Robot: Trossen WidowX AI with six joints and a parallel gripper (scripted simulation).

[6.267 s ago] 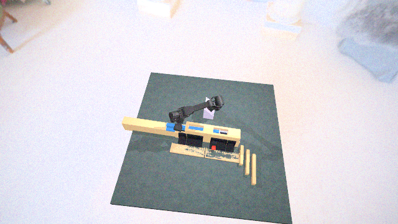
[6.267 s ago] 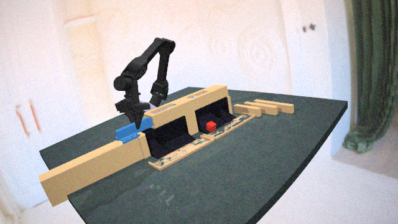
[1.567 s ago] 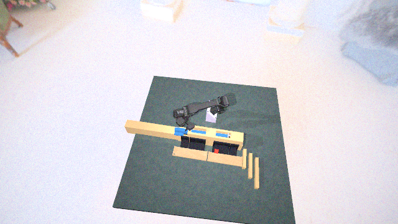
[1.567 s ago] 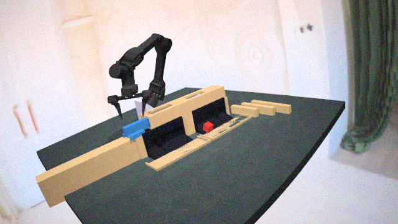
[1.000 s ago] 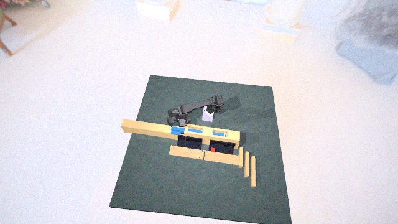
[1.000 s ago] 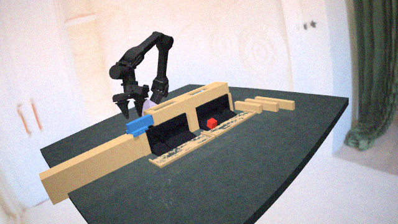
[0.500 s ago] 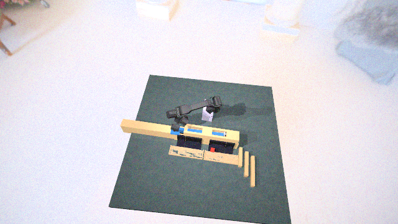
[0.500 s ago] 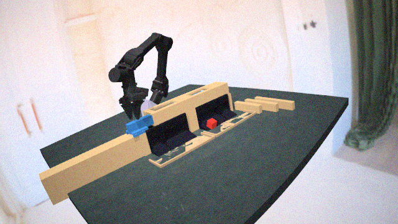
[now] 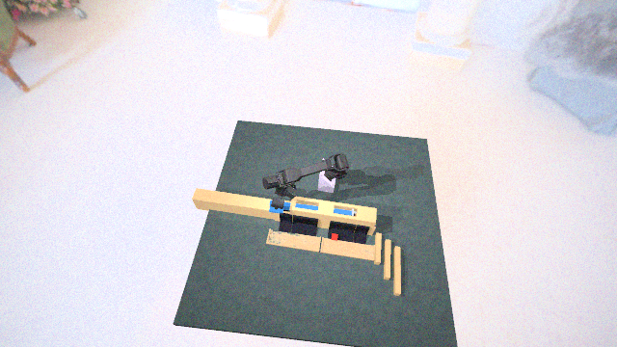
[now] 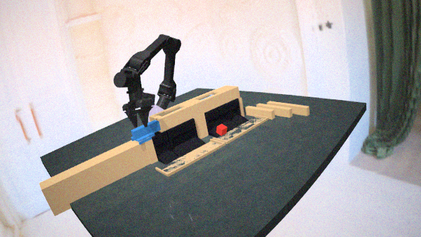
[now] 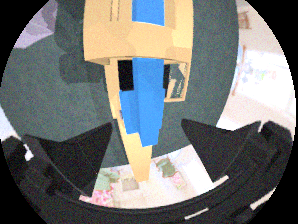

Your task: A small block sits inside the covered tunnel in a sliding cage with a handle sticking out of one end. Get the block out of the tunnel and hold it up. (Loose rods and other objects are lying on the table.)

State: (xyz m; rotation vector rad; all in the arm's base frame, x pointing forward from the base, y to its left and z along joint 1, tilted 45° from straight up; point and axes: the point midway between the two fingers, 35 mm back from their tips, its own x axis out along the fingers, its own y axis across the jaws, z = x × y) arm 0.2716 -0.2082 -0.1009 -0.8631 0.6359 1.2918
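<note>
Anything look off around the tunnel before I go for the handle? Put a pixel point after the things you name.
One oddity: the red block [image 9: 335, 236] [image 10: 222, 130] shows in a side opening of the wooden tunnel [image 9: 323, 221] [image 10: 201, 126], though the task calls it covered. Nothing looks spilled or broken.

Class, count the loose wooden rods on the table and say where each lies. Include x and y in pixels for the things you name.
3: side by side beyond the tunnel's far end from the handle, the short [image 9: 378, 249] [image 10: 260, 112], middle [image 9: 388, 259] [image 10: 274, 110] and long [image 9: 397, 271] [image 10: 288, 108] rods.
</note>
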